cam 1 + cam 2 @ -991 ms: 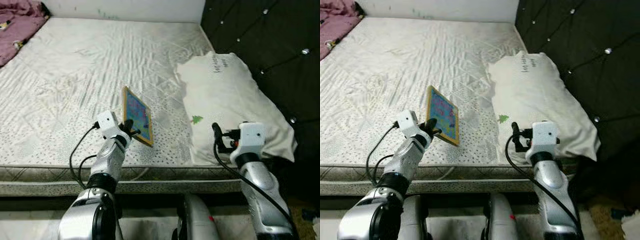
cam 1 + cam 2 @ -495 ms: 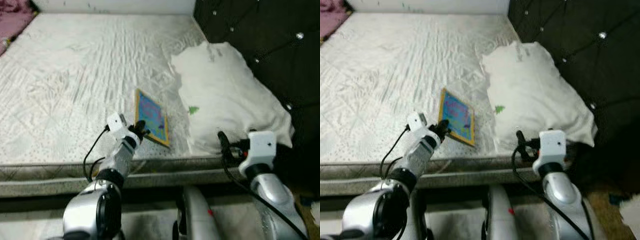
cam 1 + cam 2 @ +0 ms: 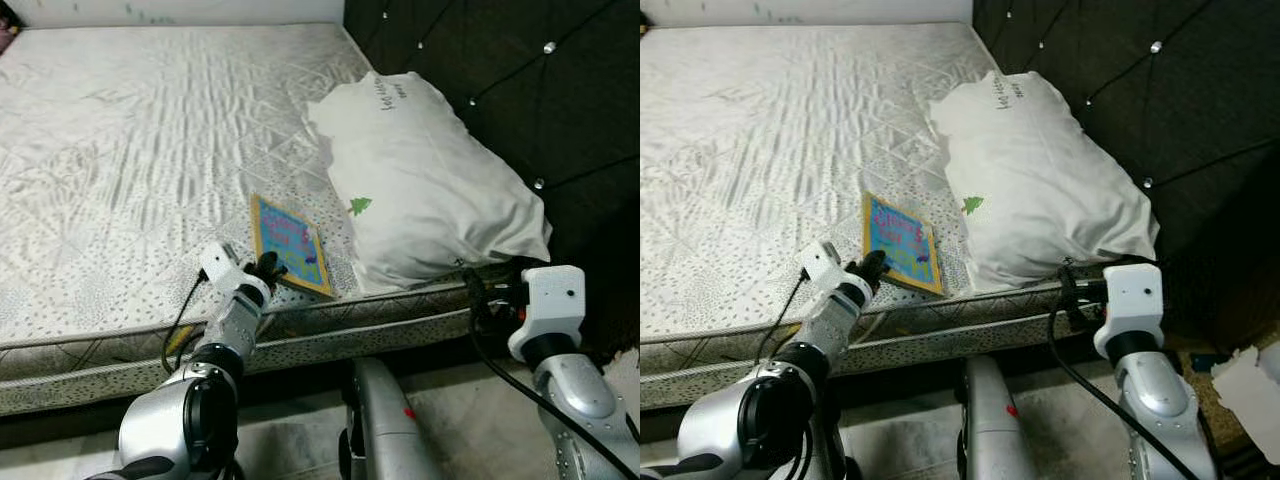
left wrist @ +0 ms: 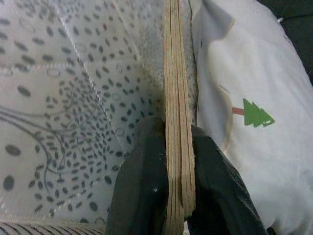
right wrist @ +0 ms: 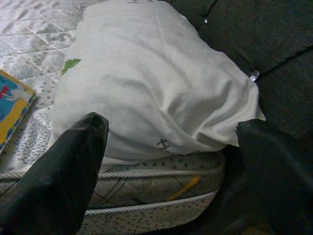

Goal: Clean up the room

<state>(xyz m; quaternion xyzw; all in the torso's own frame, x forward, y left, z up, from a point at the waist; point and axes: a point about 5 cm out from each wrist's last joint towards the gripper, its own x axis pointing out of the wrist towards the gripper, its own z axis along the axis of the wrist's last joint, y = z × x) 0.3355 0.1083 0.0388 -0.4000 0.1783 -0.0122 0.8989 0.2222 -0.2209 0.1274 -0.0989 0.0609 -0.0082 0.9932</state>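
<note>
A children's board [image 3: 289,244] book with a yellow frame and bright blue face lies tilted near the front edge of the mattress [image 3: 130,150], beside a white pillow [image 3: 420,180]. My left gripper [image 3: 264,268] is shut on the book's near edge; in the left wrist view both black fingers [image 4: 142,181] clamp the book's edge [image 4: 177,122]. My right gripper [image 3: 478,296] hangs open off the mattress's front right corner, below the pillow [image 5: 156,83], with nothing between its fingers [image 5: 58,171].
A dark tufted headboard [image 3: 500,80] rises on the right behind the pillow. The mattress front edge [image 3: 330,335] runs just under both arms. A pale scrap [image 3: 1245,385] lies on the floor at the far right.
The camera has swung right and pulled back, so the bed shifted left in view. The left gripper still holds the book; the right gripper now sits lower, off the mattress edge.
</note>
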